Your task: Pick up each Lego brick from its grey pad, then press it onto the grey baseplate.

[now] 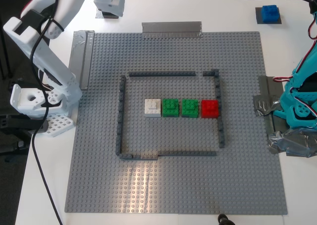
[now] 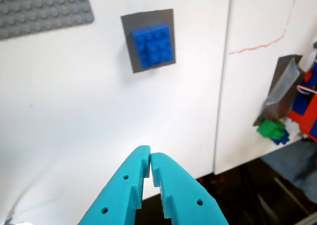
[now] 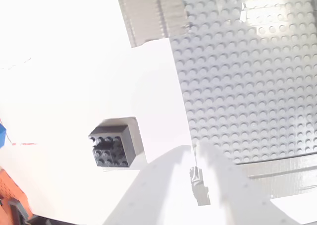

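We are hovering my first gripper (image 2: 149, 161), jaws closed and empty, short of the blue brick (image 2: 153, 45) on its grey pad (image 2: 148, 39); it should open wide, centre squarely and descend straight. My second gripper (image 3: 197, 150), apparently closed and empty, is sitting beside the black brick (image 3: 111, 144). The grey baseplate (image 1: 99, 175) is offering open studs around the white, green and red bricks (image 1: 181, 108).

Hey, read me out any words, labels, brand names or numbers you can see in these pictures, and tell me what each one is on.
None can be read: no view shows a legible word, number or brand.
The blue brick, black brick, grey baseplate and tape strip carry no print.
The thin red line on the white table is only a mark, not writing.
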`<state>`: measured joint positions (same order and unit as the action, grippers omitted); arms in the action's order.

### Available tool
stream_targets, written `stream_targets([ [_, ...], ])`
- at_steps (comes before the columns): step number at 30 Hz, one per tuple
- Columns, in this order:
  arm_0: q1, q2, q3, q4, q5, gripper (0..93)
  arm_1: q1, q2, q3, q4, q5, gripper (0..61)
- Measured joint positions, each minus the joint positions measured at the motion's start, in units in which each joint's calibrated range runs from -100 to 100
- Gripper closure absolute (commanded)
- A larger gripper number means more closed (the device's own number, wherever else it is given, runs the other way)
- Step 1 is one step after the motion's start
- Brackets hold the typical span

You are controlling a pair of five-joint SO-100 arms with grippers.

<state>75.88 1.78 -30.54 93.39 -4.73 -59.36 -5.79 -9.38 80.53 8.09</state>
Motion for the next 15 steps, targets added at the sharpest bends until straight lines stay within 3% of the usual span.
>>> stream_targets([
  [4, 0.8, 0.5, 0.0, 0.0, 3.0, 92.7, -3.2, 2.4, -4.8, 1.6, 1.6, 57.8],
  [7, 0.7, 1.3, 0.0, -0.2, 4.1, 92.7, -4.5, 4.0, -6.2, 0.6, -0.1, 61.0],
  [12, 0.8, 3.1, 0.0, 0.1, 5.0, 92.7, -8.4, 10.4, -12.5, -0.6, -2.8, 61.2],
  [15, 0.8, 5.7, -0.1, 0.0, 6.4, 85.8, -10.9, 14.7, -18.0, 0.9, -3.5, 61.2],
])
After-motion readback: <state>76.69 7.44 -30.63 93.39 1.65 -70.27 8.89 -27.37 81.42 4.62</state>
